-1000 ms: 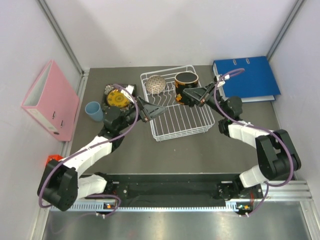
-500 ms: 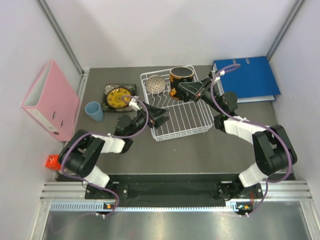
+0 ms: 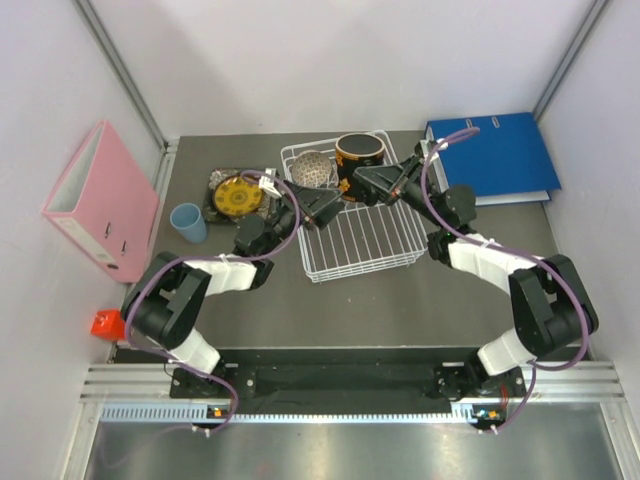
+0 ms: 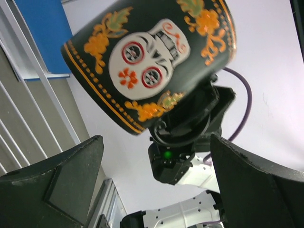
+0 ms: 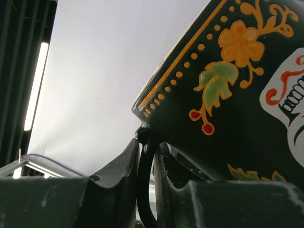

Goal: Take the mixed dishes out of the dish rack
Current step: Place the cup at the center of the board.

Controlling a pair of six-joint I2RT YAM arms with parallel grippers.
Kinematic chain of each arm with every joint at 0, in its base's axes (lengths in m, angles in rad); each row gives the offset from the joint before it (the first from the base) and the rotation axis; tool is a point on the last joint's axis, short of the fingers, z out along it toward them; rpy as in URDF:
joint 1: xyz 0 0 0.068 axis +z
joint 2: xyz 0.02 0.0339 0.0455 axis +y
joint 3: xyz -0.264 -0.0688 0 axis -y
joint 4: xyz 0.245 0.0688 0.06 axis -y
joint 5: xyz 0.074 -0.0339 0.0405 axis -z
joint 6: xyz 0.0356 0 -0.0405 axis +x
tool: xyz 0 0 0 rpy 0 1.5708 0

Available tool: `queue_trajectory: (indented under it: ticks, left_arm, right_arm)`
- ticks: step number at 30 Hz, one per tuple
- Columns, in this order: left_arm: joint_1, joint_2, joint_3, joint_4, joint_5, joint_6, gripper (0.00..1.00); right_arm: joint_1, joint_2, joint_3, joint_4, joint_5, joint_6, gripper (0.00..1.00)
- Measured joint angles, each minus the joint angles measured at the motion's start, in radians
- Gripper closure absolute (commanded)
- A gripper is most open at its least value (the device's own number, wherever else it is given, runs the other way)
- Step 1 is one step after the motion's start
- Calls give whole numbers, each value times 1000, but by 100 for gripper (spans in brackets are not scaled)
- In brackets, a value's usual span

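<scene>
My right gripper (image 3: 362, 180) is shut on the handle of the dark mug with orange pattern (image 3: 358, 152) and holds it lifted above the back of the white wire dish rack (image 3: 370, 240). The mug fills the right wrist view (image 5: 237, 95), its handle pinched between my fingers (image 5: 118, 190). My left gripper (image 3: 322, 205) is open and empty over the rack's left part, looking up at the mug (image 4: 152, 61). The speckled bowl (image 3: 311, 168) lies in the rack's back left corner. The amber-yellow plate (image 3: 237, 195) sits on the dark floral square plate (image 3: 216, 181) left of the rack. The light-blue cup (image 3: 187, 221) stands further left.
A blue binder (image 3: 495, 155) lies at the back right, beside the rack. A pink binder (image 3: 100, 200) leans at the left wall. A small red object (image 3: 106, 324) lies at the front left edge.
My right gripper has lifted the mug up and back, out of the rack. My left arm has moved back toward the mug, over the rack's left side.
</scene>
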Motion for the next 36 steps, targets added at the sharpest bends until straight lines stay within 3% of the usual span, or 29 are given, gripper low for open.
queue_trajectory:
  ticks: [15,29,36]
  left_arm:
    - [0,61,116,-10,-34,-27,12]
    - [3,60,136,-33,-53,-42,43]
    - [6,59,156,-51,-56,-61,49]
  right_arm:
    - [50,-25,-27,34,12,-38,100]
    - [50,-76,-168,92,43,-64,100]
    - [50,-83,-217,123,48,-84,100]
